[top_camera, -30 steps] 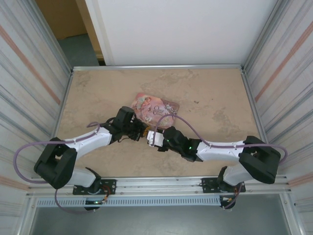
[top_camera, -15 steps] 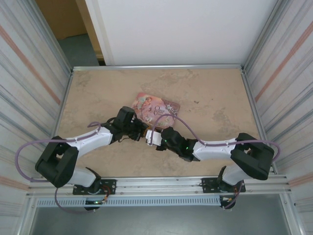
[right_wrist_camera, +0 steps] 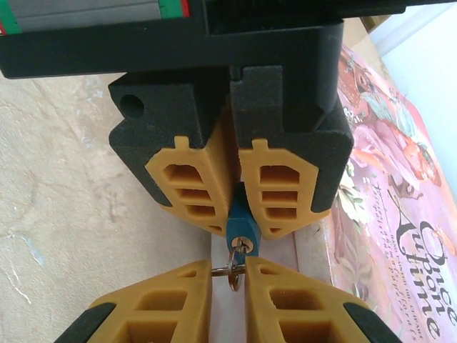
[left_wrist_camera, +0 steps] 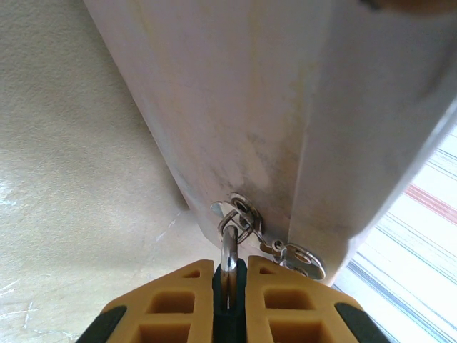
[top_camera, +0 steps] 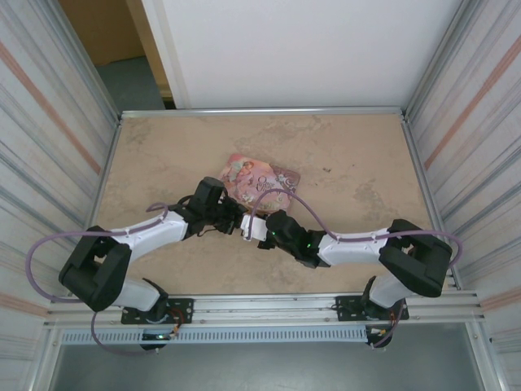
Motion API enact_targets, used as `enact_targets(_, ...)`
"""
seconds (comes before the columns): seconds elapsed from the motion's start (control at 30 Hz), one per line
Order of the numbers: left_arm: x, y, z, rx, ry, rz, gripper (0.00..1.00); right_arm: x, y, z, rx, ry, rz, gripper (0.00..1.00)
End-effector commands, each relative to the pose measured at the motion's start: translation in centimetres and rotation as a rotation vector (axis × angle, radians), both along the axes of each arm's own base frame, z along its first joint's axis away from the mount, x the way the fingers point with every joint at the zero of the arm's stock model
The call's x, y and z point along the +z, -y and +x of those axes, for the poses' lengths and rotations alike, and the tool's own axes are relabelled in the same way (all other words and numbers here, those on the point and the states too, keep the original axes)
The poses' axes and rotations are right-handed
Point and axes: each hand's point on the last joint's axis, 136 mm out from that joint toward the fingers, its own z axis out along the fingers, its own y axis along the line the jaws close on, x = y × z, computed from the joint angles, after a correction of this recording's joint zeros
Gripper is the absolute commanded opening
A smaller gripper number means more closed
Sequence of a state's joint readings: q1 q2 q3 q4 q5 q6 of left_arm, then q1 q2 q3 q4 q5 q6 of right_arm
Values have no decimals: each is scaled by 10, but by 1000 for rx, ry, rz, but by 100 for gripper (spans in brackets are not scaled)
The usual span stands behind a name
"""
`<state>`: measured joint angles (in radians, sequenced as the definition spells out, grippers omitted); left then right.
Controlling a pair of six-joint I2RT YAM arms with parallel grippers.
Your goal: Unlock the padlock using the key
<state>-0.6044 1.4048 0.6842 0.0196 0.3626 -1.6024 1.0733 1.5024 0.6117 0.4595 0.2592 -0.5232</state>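
Your left fingers [right_wrist_camera: 189, 186] clamp the tiny blue padlock [right_wrist_camera: 239, 218] by its flat sides, above the bench [right_wrist_camera: 64, 186] middle, beside the pink tin [right_wrist_camera: 385, 179]. Your right fingers [right_wrist_camera: 164, 307] flank the key [right_wrist_camera: 233, 274] narrowly (grip uncertain). It is likely light, rigid and slippery, so pinch the key's head squarely.

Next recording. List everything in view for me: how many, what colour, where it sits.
padlock: one, blue body with silvery shackle, clamped in the left jaws beside the tin
key: one, metal with a small ring, at the padlock's keyhole, between the right jaws
tin: one, pink with pictures, middle of the table
table: one, beige marbled, under everything
cables: two, purple, one along each arm
left gripper: one, yellow pads, jaws shut on the padlock
right gripper: one, yellow pads, jaws close on either side of the key; grip unclear
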Motion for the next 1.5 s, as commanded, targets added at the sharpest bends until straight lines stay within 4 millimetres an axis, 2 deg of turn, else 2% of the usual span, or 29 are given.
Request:
enact_targets(0.0, 2, 10, -8, -32, -34, -46, 0, 12, -9, 8, -28, 5, 59, 15)
enact_targets(0.23, 1, 11, -9, -37, -36, -52, 0, 10, -9, 10, -46, 2, 70, 9)
enact_targets(0.5, 0, 14, -9, -40, -37, -57, 0, 7, -12, 12, -69, -26, 100, 7)
enact_targets(0.7, -1, 16, -8, -41, -38, -63, 0, 9, -14, 17, -120, -74, 162, 0)
enact_targets(1.13, -3, 17, -10, -43, -39, -60, 0, 18, -6, 29, -294, -370, 436, 0)
enact_targets(1.47, -5, 18, -11, -42, -39, -58, 0, 13, 3, 34, -325, -424, 459, 0)
